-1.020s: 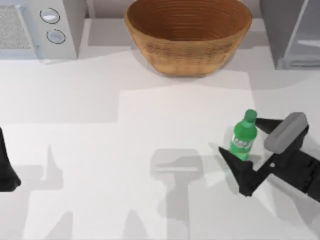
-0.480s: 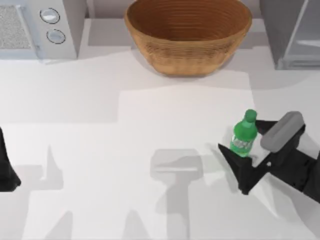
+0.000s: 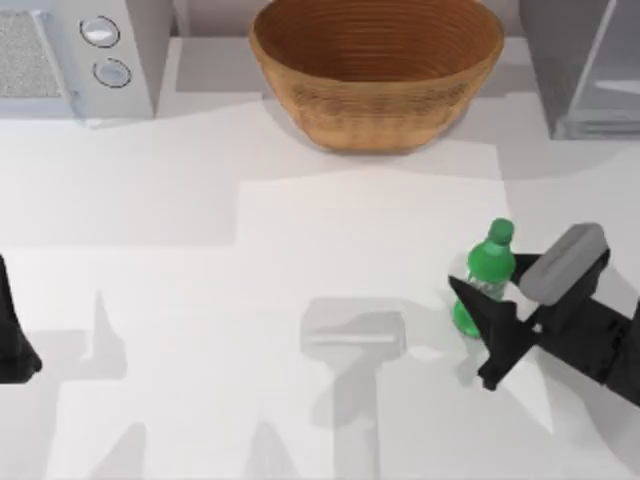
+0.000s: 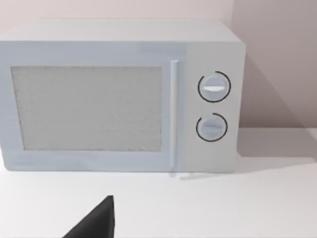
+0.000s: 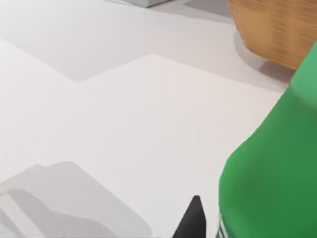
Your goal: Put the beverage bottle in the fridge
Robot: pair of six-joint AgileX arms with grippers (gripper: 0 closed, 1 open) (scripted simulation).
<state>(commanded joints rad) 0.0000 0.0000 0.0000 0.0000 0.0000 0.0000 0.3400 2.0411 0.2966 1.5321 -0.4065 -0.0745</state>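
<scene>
At the surface's right side, the beverage bottle is now gripped upright by the right pincer, whose jaws were spread wider a second earlier. Lifting toward the fridge at back right seems next. The left pincer stays parked at the left edge.

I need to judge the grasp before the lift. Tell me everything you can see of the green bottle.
The beverage bottle is small, of green plastic by its look, with a green screw cap and a pale label band. It stands upright on the white table, at the top view's right, in front of the basket. The right gripper brackets its lower body, one dark finger crossing in front; contact cannot be confirmed.
</scene>
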